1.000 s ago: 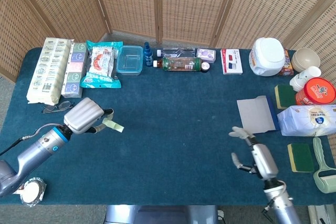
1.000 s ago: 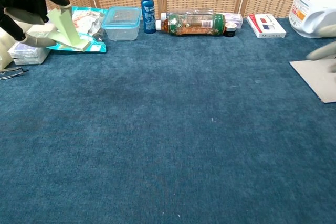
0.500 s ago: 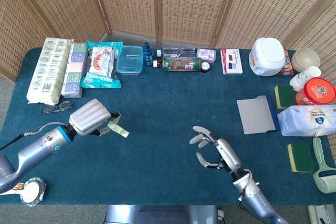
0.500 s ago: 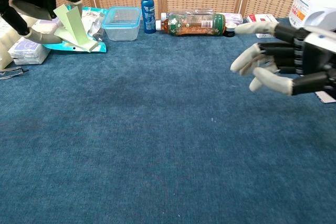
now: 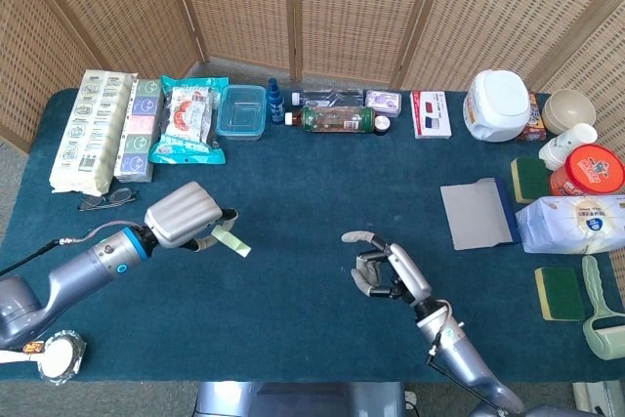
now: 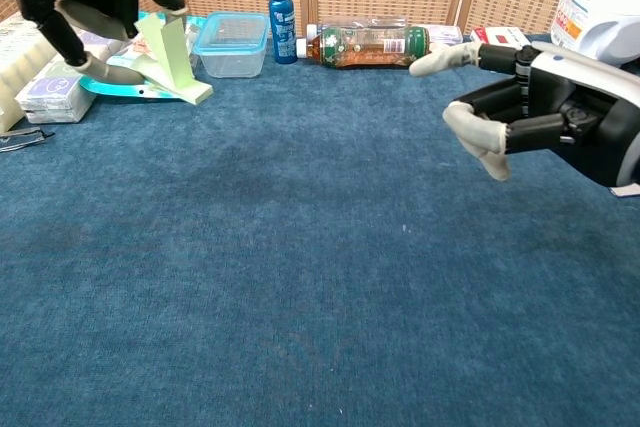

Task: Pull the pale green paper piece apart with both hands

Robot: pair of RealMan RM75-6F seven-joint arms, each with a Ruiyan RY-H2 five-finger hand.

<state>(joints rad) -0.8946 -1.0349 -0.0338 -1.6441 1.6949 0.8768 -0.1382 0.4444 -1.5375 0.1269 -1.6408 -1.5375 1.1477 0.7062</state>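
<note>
The pale green paper piece (image 5: pixel 229 240) (image 6: pixel 175 55) hangs above the blue table cloth at the left, pinched by my left hand (image 5: pixel 186 216) (image 6: pixel 95 7). The strip sticks out to the right of the fingers, folded. My right hand (image 5: pixel 388 269) (image 6: pixel 520 107) hovers over the middle of the table, well to the right of the paper, holding nothing, its fingers apart and partly curled, thumb pointing toward the paper.
Along the back edge stand packets (image 5: pixel 93 129), a clear box (image 5: pixel 241 110), a blue spray bottle (image 5: pixel 275 102), a lying bottle (image 5: pixel 337 119) and a white jar (image 5: pixel 496 104). A grey card (image 5: pixel 476 214), sponges and bags crowd the right side. Glasses (image 5: pixel 105 199) lie at left.
My left hand has carried the paper rightward toward the centre. My right hand swept in from the right edge to mid-table and curled its fingers somewhat.
</note>
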